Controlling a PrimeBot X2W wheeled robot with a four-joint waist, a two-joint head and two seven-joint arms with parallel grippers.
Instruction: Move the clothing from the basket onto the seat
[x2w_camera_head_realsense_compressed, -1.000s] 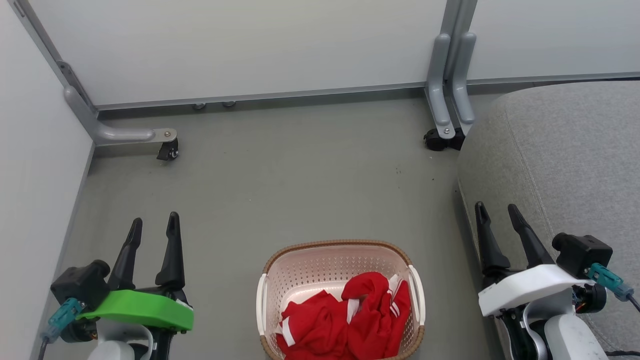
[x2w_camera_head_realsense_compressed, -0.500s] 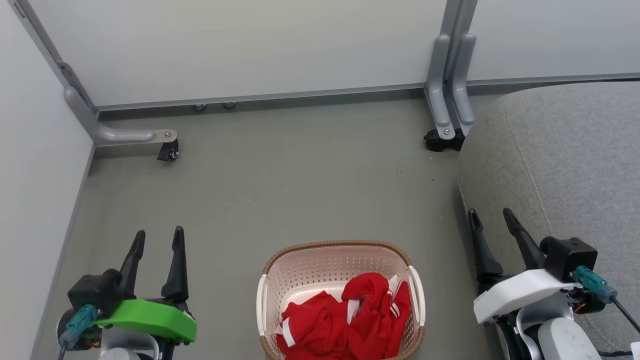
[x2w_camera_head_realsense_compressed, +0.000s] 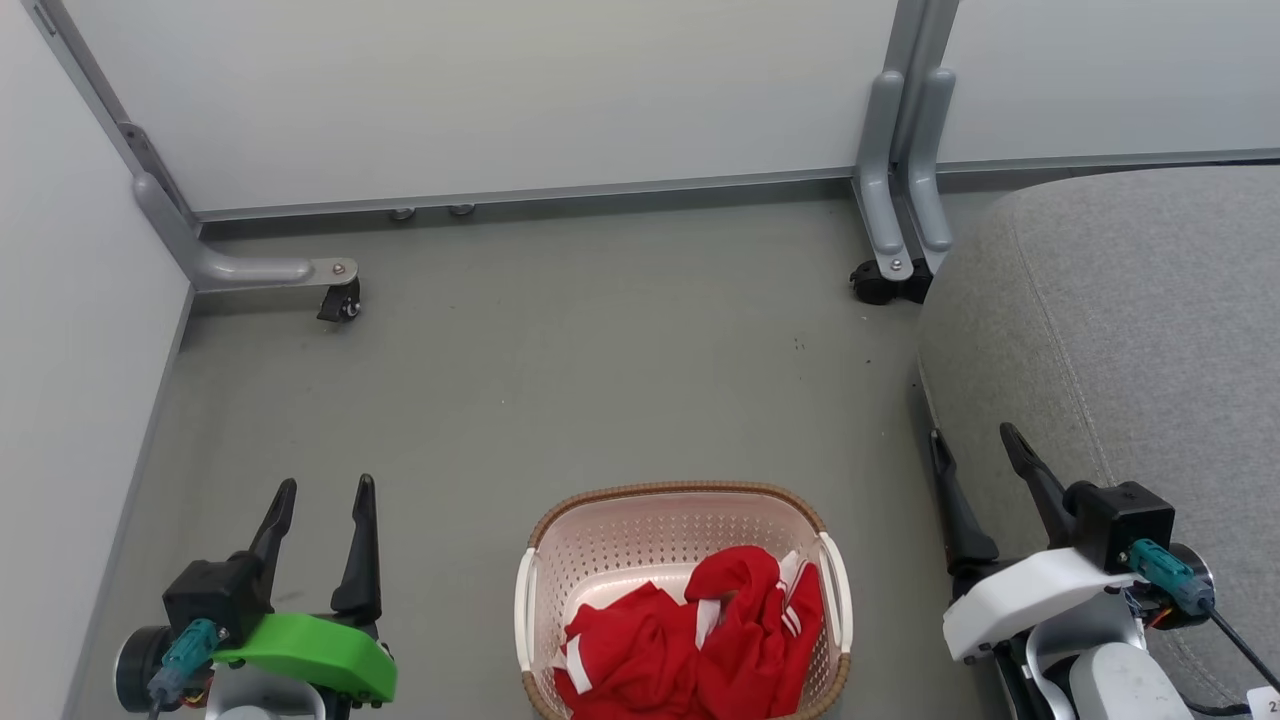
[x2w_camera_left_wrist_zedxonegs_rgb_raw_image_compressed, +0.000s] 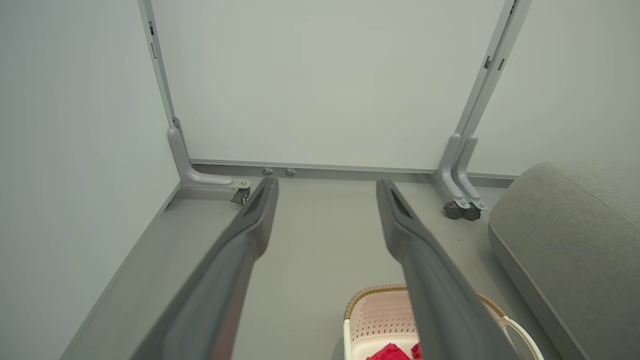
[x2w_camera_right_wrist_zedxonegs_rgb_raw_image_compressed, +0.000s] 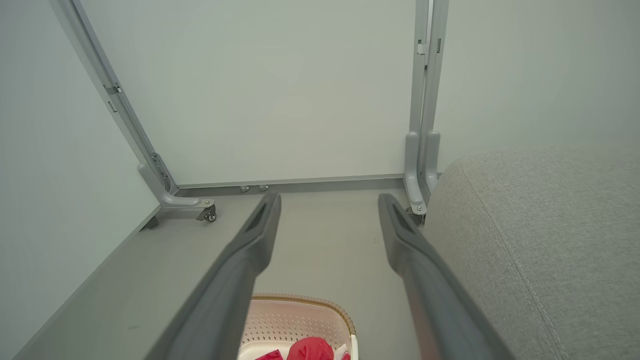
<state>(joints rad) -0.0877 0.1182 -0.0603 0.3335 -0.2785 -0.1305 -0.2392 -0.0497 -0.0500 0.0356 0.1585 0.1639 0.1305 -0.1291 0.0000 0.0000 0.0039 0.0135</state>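
Clothing (x2w_camera_head_realsense_compressed: 690, 650) crumpled in basket (x2w_camera_head_realsense_compressed: 650, 530), near rim — cropped

You see red clothing (x2w_camera_head_realsense_compressed: 690, 640) bunched up in basket (x2w_camera_head_realsense_compressed: 660, 520). White stripes and white bits show on it. Pile sits in near half, more toward right side; far wall with little holes shows behind it. Basket cream, brown rim, white handle on each side, standing upright on floor. To right of basket, big grey seat (x2w_camera_head_realsense_compressed: 1130, 300): soft, round edge, stitched line running along top. Seat near basket, not touching.
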